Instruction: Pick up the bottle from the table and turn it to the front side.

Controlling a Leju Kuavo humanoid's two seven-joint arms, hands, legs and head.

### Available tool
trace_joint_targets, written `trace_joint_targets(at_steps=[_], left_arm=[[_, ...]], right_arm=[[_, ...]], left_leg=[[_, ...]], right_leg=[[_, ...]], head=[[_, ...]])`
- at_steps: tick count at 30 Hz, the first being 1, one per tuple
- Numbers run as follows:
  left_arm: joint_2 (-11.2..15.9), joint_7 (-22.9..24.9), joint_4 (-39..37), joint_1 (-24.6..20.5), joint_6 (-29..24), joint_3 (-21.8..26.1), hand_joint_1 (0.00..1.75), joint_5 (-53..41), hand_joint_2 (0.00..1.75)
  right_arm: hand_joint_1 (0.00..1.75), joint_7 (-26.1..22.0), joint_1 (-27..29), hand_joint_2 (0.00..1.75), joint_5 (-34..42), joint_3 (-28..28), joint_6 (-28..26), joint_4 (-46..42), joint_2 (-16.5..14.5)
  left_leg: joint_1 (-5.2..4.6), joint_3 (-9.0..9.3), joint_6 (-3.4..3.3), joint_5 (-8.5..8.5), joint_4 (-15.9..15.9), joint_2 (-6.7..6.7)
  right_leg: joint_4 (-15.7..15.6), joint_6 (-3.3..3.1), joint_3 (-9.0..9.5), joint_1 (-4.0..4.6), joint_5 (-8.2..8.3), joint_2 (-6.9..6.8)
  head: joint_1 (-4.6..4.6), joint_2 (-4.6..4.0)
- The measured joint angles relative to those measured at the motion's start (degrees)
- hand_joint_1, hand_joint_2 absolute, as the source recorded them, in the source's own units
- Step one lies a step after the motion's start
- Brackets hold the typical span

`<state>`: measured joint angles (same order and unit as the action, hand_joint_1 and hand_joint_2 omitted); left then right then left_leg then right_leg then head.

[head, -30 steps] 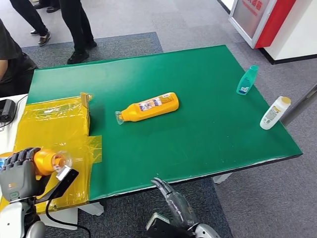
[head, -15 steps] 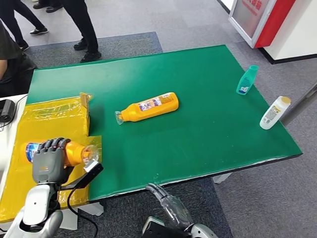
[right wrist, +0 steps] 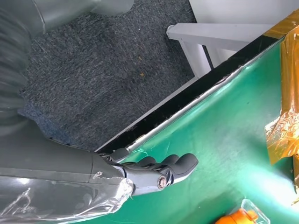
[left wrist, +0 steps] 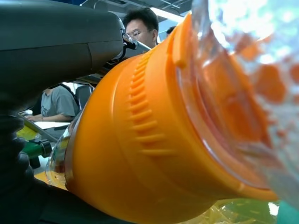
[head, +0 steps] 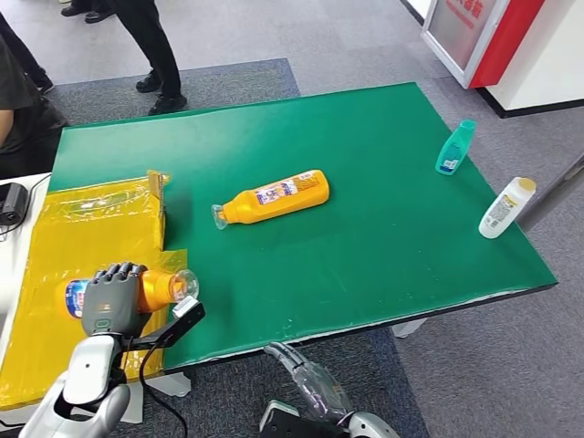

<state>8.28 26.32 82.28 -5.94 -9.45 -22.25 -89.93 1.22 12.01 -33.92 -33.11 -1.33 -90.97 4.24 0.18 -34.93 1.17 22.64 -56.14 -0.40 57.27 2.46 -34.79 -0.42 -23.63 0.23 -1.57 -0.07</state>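
My left hand [head: 110, 299] grips an orange bottle [head: 160, 286] around its middle, above the yellow sheet [head: 82, 228] at the table's left end. The bottle lies sideways, its clear cap pointing right and its labelled base sticking out to the left. In the left wrist view the bottle's ribbed orange shoulder [left wrist: 141, 140] sits close under my dark fingers [left wrist: 53, 42]. A second orange bottle [head: 276, 197] lies on its side mid-table, label up. My right hand [head: 307, 370] hangs below the table's front edge, fingers stretched out [right wrist: 159, 170], holding nothing.
A teal bottle [head: 455, 147] and a white bottle [head: 506, 207] lie near the right edge of the green table [head: 386, 237]. A black device [head: 12, 203] sits on the white surface at far left. People stand beyond the far edge, one seated at the left.
My left hand has carried the orange bottle to the right over the yellow sheet, and the bottle's label end now shows. My right hand sank slightly below the table edge.
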Motion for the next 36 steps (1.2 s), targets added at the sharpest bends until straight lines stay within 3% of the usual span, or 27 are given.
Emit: trace_joint_targets(at_steps=[1, 4, 5, 6, 12, 19, 36], left_arm=[[-0.1, -0.1, -0.1, 0.0, 0.1, 0.0, 1.33, 0.0, 1.75], [-0.7, -1.6, -0.4, 0.2, 0.6, 0.8, 0.34, 0.0, 1.75], [-1.0, -2.2, -0.4, 0.4, 0.8, 1.3, 0.08, 0.0, 1.75], [-1.4, -3.0, -0.4, 0.5, 0.9, 1.9, 0.0, 0.0, 1.75], [-5.8, -9.4, 0.3, 2.2, 0.5, 7.6, 0.0, 0.0, 1.75], [-9.4, -12.7, 1.8, 3.1, 0.0, 12.1, 0.0, 0.0, 1.75], [-12.0, -13.8, 2.6, 4.0, -0.5, 15.0, 0.0, 0.0, 1.75]], right_arm=[[0.0, 0.0, 0.0, 1.75, 0.0, 0.0, 0.0, 0.0, 0.0], [0.0, 0.0, 0.0, 1.75, 0.1, 0.0, 0.2, 0.0, 0.0], [0.0, 0.0, 0.0, 1.75, 0.2, 0.0, 0.3, 0.0, 0.0], [0.0, 0.0, 0.0, 1.75, 0.2, 0.0, 0.4, 0.0, 0.0], [0.0, 0.0, 0.0, 1.75, 0.3, 0.0, 0.7, 0.2, 0.0], [0.0, 0.1, 0.1, 1.75, 0.4, 0.0, 0.9, 0.2, 0.0], [0.0, 0.2, 0.1, 1.75, 0.4, 0.0, 1.1, 0.2, 0.0]], left_leg=[[0.0, 0.0, 0.0, 0.0, 0.0, 0.0], [0.0, 0.0, 0.0, 0.0, 0.0, 0.0], [0.0, 0.0, 0.0, 0.0, 0.0, 0.0], [0.0, 0.0, 0.0, 0.0, 0.0, 0.0], [-0.01, 0.0, 0.0, 0.0, 0.0, 0.0], [0.0, 0.0, 0.0, 0.0, 0.0, 0.0], [0.0, 0.0, 0.0, 0.0, 0.0, 0.0]], right_leg=[[0.0, 0.0, 0.0, 0.0, 0.0, 0.0], [0.0, 0.0, 0.0, 0.0, 0.0, 0.0], [0.0, 0.0, 0.01, 0.0, 0.0, 0.0], [0.0, 0.0, 0.01, 0.0, 0.0, 0.0], [0.0, 0.01, 0.01, -0.01, 0.01, 0.0], [0.0, 0.0, 0.01, 0.0, 0.01, 0.0], [0.0, 0.01, 0.02, 0.0, 0.01, 0.0]], head=[[0.0, 0.0], [0.0, 0.0], [0.0, 0.0], [0.0, 0.0], [-0.01, 0.0], [-0.01, 0.0], [0.0, 0.0]])
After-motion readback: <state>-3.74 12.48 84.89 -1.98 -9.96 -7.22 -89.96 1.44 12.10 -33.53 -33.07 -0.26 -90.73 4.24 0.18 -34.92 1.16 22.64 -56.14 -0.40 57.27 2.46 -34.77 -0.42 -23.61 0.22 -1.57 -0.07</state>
